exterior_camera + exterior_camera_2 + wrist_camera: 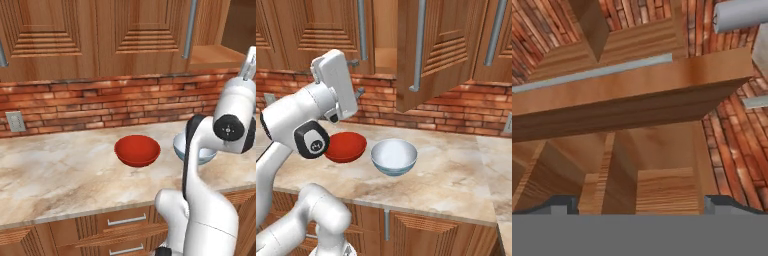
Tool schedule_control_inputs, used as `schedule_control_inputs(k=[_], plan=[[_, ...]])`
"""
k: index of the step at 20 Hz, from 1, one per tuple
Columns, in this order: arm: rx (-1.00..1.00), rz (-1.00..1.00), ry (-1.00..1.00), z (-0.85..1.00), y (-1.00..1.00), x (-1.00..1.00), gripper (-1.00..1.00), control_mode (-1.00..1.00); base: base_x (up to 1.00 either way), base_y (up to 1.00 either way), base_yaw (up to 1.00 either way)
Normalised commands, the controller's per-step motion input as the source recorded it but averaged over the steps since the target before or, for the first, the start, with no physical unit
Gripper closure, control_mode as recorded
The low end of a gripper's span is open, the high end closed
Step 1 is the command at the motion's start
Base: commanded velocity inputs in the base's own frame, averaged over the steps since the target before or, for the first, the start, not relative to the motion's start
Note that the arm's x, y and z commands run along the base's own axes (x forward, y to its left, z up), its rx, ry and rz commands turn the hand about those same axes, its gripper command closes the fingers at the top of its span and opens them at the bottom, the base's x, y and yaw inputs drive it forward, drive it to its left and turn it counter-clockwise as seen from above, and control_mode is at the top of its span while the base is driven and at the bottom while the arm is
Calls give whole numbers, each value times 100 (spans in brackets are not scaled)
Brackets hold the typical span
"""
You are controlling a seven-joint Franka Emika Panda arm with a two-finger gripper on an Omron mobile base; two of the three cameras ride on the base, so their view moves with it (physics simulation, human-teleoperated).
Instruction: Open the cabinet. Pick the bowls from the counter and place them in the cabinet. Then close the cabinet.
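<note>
- While my jaws (637, 202) are standing wide and holding nothing, I am raised by the cabinet (428, 47), whose door is hanging open above the bench (456, 185).
- Opening seems done; next I am judging a descent to a bowl.
- Red bowl (346, 146) and pale bowl (394, 156) are sitting just beside each other on the marbled bench.
- Brick wall (100, 105) is running behind.

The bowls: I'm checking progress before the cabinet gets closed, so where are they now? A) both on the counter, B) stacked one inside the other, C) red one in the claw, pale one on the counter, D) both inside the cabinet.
A: the red bowl and the pale bowl sit side by side, apart, on the counter, below the cabinet's open door.
</note>
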Motion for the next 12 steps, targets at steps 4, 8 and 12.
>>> schedule_control_inputs(k=[4, 8, 12], plan=[[1, -14, 1, 0, -11, 38, -100, -100, 0, 0, 0], [3, -17, 1, 0, -26, 29, -100, -100, 0, 0, 0], [4, -17, 0, 0, -31, 26, -100, -100, 0, 0, 0]])
